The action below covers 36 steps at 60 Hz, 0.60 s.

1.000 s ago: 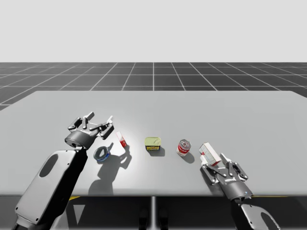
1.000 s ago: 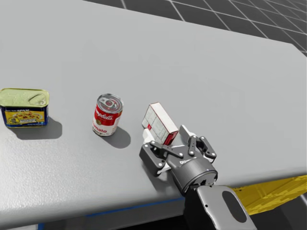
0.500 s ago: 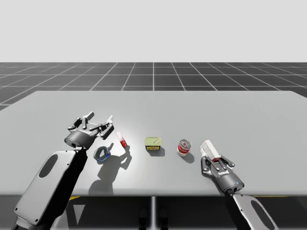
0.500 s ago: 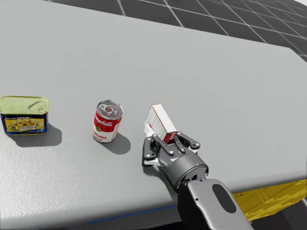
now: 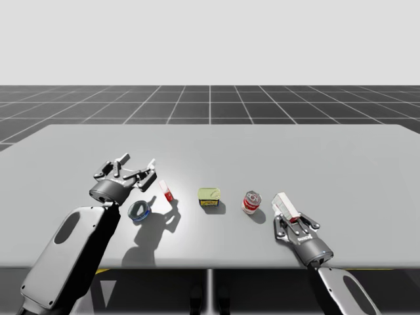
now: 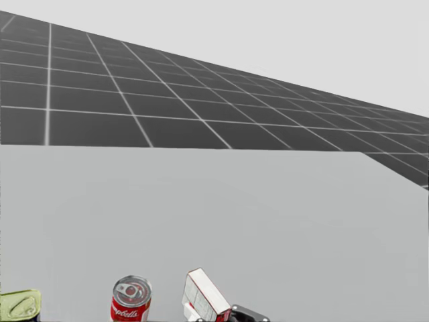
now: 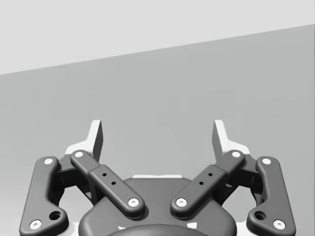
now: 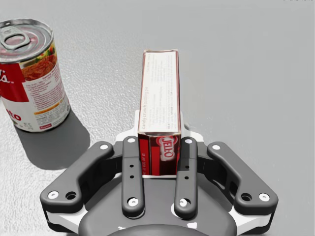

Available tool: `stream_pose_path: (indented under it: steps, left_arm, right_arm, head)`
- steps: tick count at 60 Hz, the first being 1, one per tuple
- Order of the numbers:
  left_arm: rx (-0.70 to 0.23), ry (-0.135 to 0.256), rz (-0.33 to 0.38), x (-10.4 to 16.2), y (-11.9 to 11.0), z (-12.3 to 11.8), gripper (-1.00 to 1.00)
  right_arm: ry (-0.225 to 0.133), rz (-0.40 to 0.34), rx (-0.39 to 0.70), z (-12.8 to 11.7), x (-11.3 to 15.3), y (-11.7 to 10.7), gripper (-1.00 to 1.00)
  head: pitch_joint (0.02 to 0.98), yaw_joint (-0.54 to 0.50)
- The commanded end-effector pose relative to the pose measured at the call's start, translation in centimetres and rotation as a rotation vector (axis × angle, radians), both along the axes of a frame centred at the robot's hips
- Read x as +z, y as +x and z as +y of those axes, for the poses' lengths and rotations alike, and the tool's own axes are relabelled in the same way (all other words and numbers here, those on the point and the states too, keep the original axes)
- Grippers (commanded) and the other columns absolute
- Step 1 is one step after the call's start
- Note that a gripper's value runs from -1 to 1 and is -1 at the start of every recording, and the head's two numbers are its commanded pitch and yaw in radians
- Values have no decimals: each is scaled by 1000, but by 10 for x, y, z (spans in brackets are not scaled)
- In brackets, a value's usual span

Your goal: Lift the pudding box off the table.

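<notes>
right gripper [image 8: 158,147] clamps pudding box [image 8: 160,88] | left gripper [image 7: 157,135] wide | grey table [image 5: 262,151] | dark grid floor [image 5: 210,102]

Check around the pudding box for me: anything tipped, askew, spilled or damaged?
Nothing stands out. The pudding box sits narrow side up, intact, my right gripper holding its near end with jaws shut on both sides. The red can beside it is upright and apart from it.

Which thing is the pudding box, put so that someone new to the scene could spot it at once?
On the grey table, a row of small things lies near the front edge. The pudding box is at that row's right end, clamped in my right gripper. It is the slim, flat-sided red-and-white box, beside the round red can.
</notes>
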State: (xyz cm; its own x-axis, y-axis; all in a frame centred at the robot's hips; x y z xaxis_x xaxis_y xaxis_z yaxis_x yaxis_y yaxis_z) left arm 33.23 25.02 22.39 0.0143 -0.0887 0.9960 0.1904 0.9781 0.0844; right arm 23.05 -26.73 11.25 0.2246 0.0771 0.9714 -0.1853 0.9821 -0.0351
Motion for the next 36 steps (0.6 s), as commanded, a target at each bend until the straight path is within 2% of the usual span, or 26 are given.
stream_pose_path:
  steps: [1, 8, 14, 36]
  left_arm:
    - [1, -1, -2, 0, -1, 0, -1000]
    - [4, -3, -5, 1, -1, 1, -1000]
    - [8, -7, -9, 1, -2, 2, -1000]
    - [7, -13, -15, 4, -1, 4, -1000]
  right_arm:
    - [-20, 39, -78, -7, -12, -7, 1000]
    - [-20, 6, -57, -7, -10, -6, 1000]
    - [-3, -26, -38, -8, 3, -2, 1000]
    - [-56, -197, -35, -9, 72, 19, 1000]
  head:
    - [454, -489]
    - [454, -488]
    - [463, -485]
    - [467, -487]
